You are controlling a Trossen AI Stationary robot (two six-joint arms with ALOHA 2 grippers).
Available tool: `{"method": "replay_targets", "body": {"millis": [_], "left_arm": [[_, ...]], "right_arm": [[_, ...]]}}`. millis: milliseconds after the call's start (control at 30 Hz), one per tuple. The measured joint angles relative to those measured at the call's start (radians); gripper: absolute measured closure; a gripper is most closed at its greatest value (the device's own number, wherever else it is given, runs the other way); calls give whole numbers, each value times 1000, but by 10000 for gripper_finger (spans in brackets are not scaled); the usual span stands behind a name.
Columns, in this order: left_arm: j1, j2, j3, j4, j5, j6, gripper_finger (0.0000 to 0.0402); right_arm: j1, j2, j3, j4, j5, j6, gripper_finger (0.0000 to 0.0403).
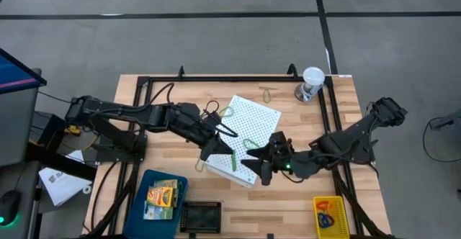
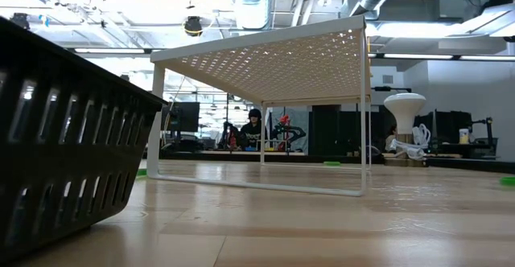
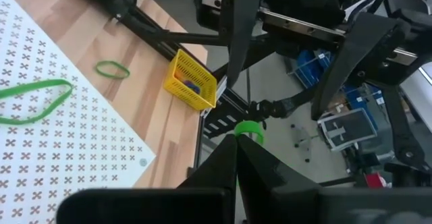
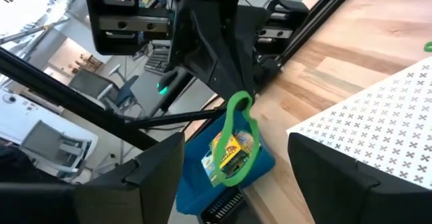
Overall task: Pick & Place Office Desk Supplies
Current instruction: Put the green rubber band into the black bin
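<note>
My left gripper reaches over the near edge of the white perforated box and is shut on a green rubber band. My right gripper faces it from the right, open. Its two fingers stand apart, short of the band, and touch nothing. More green bands lie flat on the box top. An olive one lies on the wood. Crayon boxes lie in a blue bin at the near edge. My left gripper pinches the green rubber band by the top of its loop between its shut fingertips. The fingers slant toward the table's right. The band hangs slack below them as an open loop, lifted clear of box and table.
A white bulb-shaped lamp with a white cord stands at the far right. A black basket and a yellow basket sit at the near edge. A black frame borders the table. The perforated box stands on thin legs.
</note>
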Motion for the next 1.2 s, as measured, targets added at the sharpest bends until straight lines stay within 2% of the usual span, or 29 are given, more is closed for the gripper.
{"method": "replay_targets", "body": {"millis": [833,1200], "left_arm": [[40,0,0,45,-15,0,401],[40,0,0,56,-14,-1,401]], "right_arm": [[-130,36,1,14,-202,-28,143],[-141,65,0,104,-224,-71,143]]}}
